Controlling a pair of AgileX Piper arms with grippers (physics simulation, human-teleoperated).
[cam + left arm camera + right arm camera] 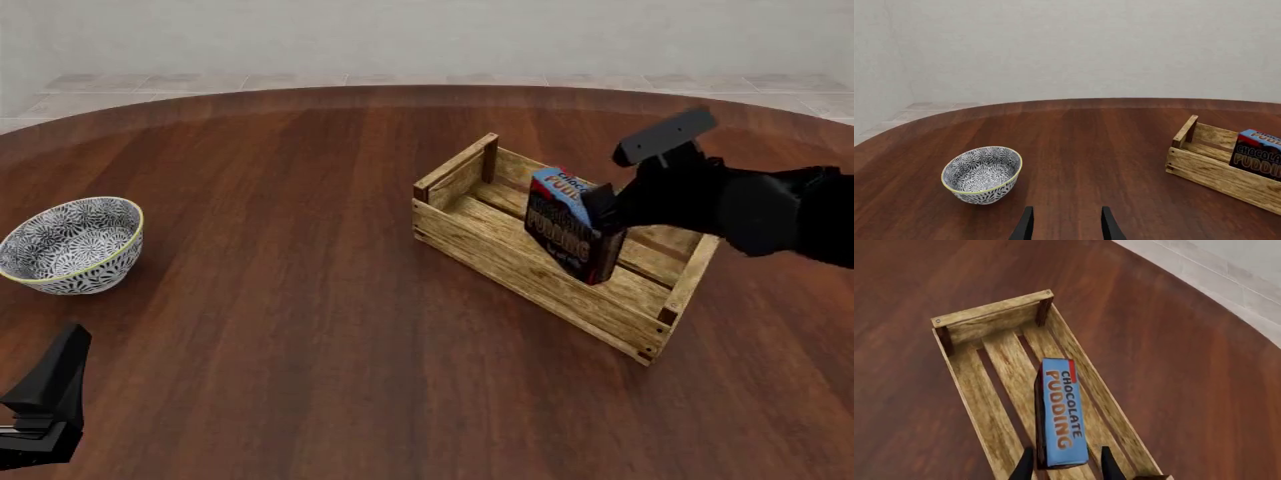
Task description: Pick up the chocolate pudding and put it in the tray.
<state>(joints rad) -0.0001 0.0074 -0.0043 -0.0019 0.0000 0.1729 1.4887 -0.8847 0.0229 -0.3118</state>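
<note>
On a round, dark wooden counter (294,300) stand three things — one bowl, one crate, one carton. At far left, the left end effector (1065,226) hangs low over bare wood, its two black fingers spread apart and grasping nothing. Just beyond it sits the single patterned bowl (71,244), blue-white with a yellow-green rim, well apart from everything else. Toward the right lies the tray (497,262), a long open crate of pale rough slats with raised end boards, set at an angle on the counter. Inside it stands the chocolate pudding (571,228), a small carton tilted on edge over the slatted floor; its blue top reads "CHOCOLATE PUDDING" in red and orange lettering, and the dark front repeats "PUDDING". From the right edge reaches the right end effector (1065,462), its fingers on either side of the carton's near end — the wrist view shows them flanking the box closely, but whether they press it or have let go, one cannot tell.
</note>
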